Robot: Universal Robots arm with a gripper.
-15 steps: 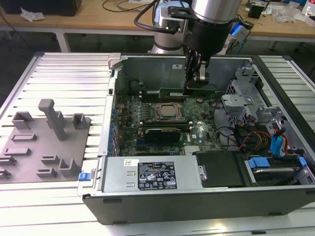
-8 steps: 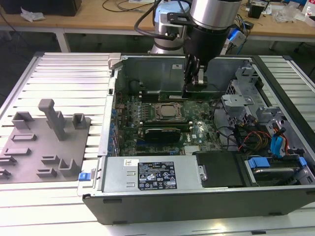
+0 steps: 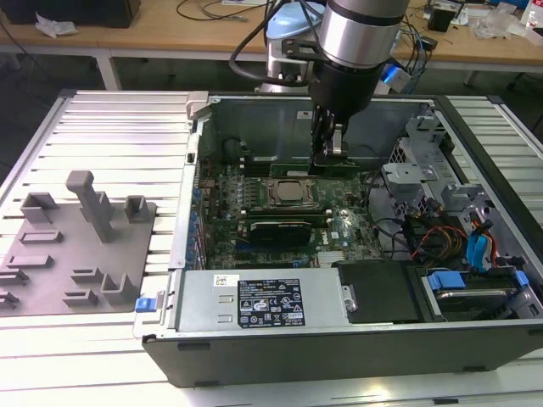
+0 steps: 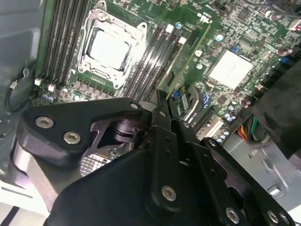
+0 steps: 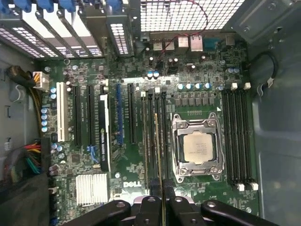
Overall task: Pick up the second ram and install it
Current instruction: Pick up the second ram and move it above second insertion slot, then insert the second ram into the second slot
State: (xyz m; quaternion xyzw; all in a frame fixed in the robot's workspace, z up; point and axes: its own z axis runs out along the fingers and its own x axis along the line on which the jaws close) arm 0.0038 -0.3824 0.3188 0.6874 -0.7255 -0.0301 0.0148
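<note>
Holding the second ram (image 4: 188,59), a thin green stick seen edge-on, clamped between the fingers of the pincer (image 5: 162,200), drawn narrow around it. Lined up in both wrist views along the black slots between the processor socket (image 5: 196,147) and the long black card (image 5: 103,136). Not seated in a slot but held well above the board.

In the exterior view, showing as a green strip (image 3: 293,167) directly under the pincer, at twelve o'clock of the socket from that angle, with the card at six o'clock of the socket. On the socket's other side in the first wrist view, a bank of empty slots (image 5: 235,136) with white end clips, next to the case wall. Beyond the card, a finned silver heatsink (image 5: 92,188).

All set on a green motherboard (image 3: 339,229) inside an open computer case (image 3: 339,352) lying on its side. In the exterior view:
- At six o'clock of the board, a grey power supply (image 3: 254,298) with a label.
- At three o'clock, a drive bay (image 3: 475,246) with orange, red and blue cables.
- Reaching down from twelve o'clock, the arm (image 3: 361,34), silver and black.
- At nine o'clock of the case, a grey moulded holder (image 3: 81,229) resting on the ribbed metal counter (image 3: 119,119).
</note>
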